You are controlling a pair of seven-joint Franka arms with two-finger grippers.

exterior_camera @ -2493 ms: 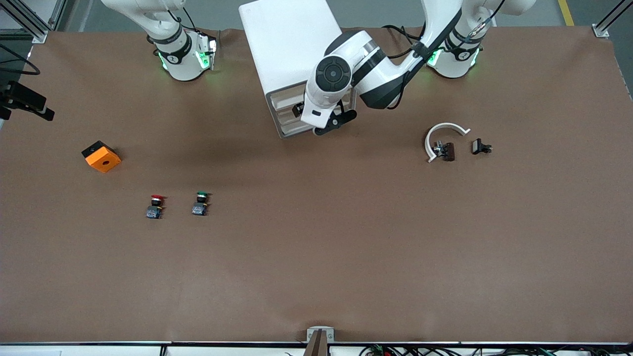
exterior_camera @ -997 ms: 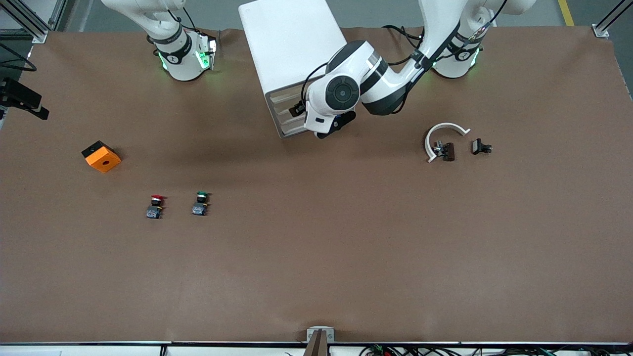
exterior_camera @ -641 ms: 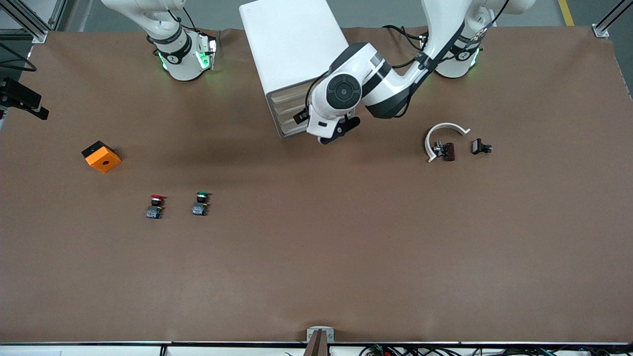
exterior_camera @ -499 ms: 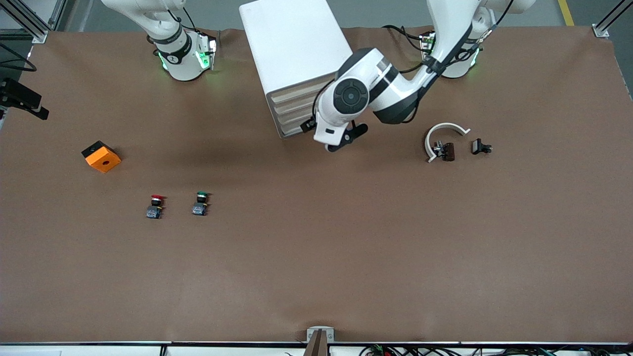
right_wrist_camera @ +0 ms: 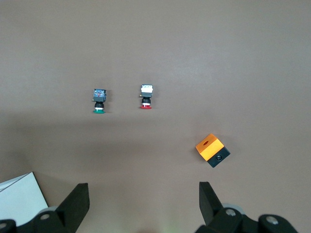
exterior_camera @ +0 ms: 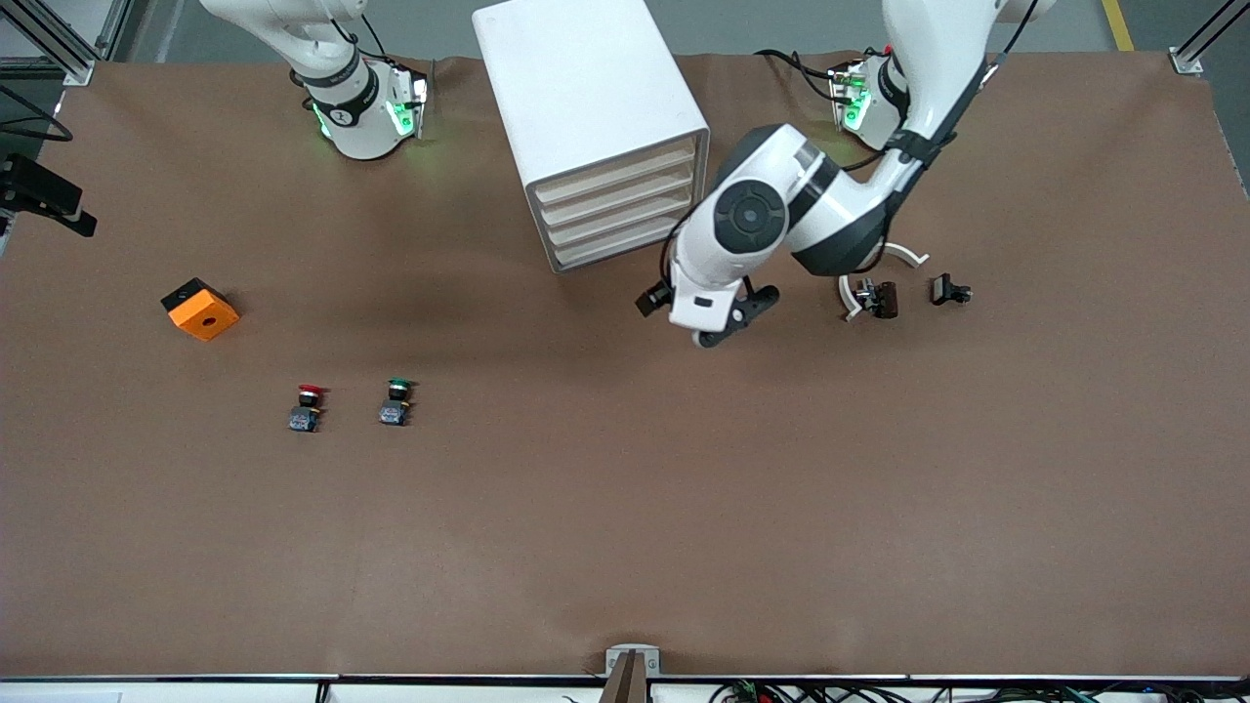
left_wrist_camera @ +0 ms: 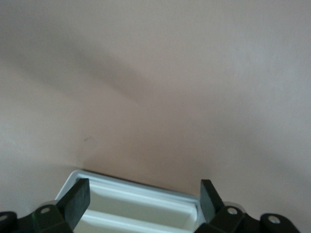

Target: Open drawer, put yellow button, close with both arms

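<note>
All four drawers sit flush in the cabinet (exterior_camera: 596,127), so the left gripper (exterior_camera: 698,312) hangs wide and empty over the worktop's middle. The right gripper (right_wrist_camera: 143,204) (waiting, also wide) holds nothing.

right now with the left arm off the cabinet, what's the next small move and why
Probably raise the left gripper, open over the table beside the cabinet, back toward its base. All four drawers, the top drawer included, look shut, and no yellow button shows. The right gripper waits open above the table.

no readable text, labels or numbers anywhere
</note>
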